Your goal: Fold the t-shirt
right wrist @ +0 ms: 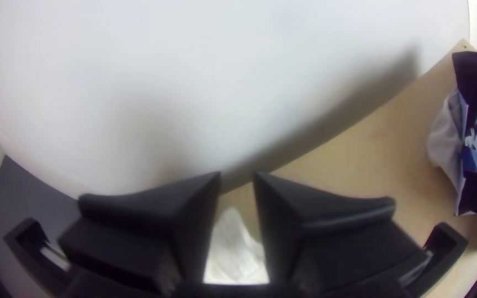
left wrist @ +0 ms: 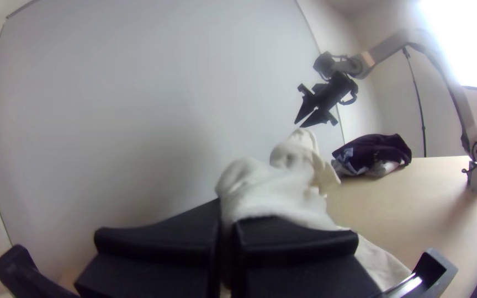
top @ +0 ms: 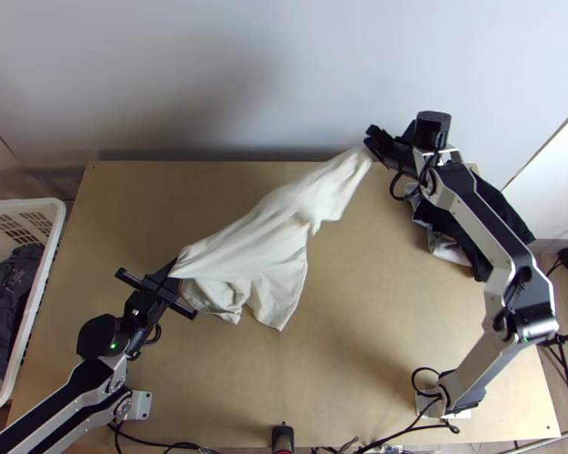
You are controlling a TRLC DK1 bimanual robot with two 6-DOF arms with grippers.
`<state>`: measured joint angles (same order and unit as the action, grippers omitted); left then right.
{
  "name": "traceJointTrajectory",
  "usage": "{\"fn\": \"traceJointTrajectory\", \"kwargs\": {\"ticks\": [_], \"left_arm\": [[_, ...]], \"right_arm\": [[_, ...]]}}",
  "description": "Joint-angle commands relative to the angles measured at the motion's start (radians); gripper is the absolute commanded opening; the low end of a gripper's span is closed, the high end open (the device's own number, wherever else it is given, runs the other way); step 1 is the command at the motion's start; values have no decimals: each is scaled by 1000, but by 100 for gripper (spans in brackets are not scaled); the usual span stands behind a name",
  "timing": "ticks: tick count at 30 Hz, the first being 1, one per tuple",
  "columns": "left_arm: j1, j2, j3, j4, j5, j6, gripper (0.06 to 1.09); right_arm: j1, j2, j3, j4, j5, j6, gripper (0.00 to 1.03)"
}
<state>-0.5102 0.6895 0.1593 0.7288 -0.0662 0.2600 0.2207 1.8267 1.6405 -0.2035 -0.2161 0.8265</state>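
Left gripper (left wrist: 227, 221) was clamped on shirt (top: 254, 234) — right gripper (right wrist: 237, 177) slightly open, empty — unheld shirt risked dropping, bunching.

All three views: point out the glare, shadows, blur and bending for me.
Left wrist view: burnt-out glare at upper right, the pale grey wall bowed at its edges. Right wrist view: the wide flat black fingers out of focus, soft shadows on the wall. Top view: dark shadow on the wall along the far edge of the light wooden table.
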Motion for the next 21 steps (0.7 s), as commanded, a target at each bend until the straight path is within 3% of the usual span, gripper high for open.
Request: {"fn": "traceJointTrajectory", "kwargs": {"ticks": [1, 2, 3, 8, 13, 16, 21], "left_arm": [[41, 35, -23, -9, 11, -24, 36], [39, 33, -26, -17, 11, -18, 67], [36, 28, -26, -39, 11, -8, 80], [-24, 5, -26, -78, -6, 4, 80], [-47, 5, -33, -80, -34, -7, 80], [-45, 4, -33, -77, -34, -10, 80], [-42, -16, -32, -72, -38, -8, 80]], "right_arm": [[43, 97, 61, -50, 1, -41, 99], [54, 85, 48, -83, 1, -75, 99], [63, 68, 28, -105, 1, -109, 99], [86, -113, -168, -140, -20, -144, 99], [244, -382, -441, -189, -203, -196, 98], [336, -434, -531, -297, -252, -198, 97], [440, -451, -666, -323, -290, -190, 97]]}}
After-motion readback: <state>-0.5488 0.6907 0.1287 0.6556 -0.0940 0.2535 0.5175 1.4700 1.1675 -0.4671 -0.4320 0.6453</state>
